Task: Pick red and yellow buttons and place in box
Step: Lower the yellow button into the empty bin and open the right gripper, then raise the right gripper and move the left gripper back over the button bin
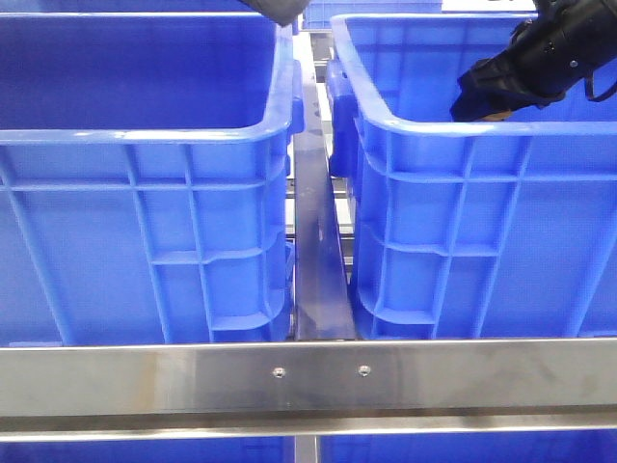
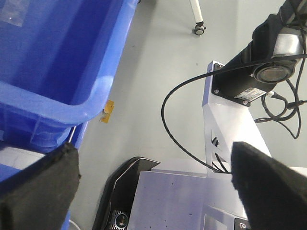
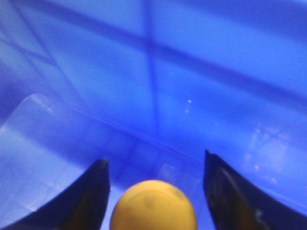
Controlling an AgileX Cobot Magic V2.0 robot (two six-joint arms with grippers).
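Observation:
Two alike bright blue boxes stand side by side, the left box (image 1: 145, 135) and the right box (image 1: 463, 125). My right gripper (image 1: 479, 96) reaches down inside the right box. In the right wrist view the yellow button (image 3: 153, 207) lies between the fingers of the right gripper (image 3: 155, 159), which is open, with a gap on each side of the button. My left gripper (image 2: 153, 148) is open and holds nothing; it hangs beyond the corner of a box (image 2: 57, 72), over the floor. The red button is out of view.
A steel rail (image 1: 308, 376) crosses in front of the boxes, and a narrow metal strip (image 1: 316, 251) runs between them. The left wrist view shows grey floor (image 2: 153, 57), the robot's base plate (image 2: 192, 196), a black cable (image 2: 177, 129) and a mounted camera (image 2: 268, 72).

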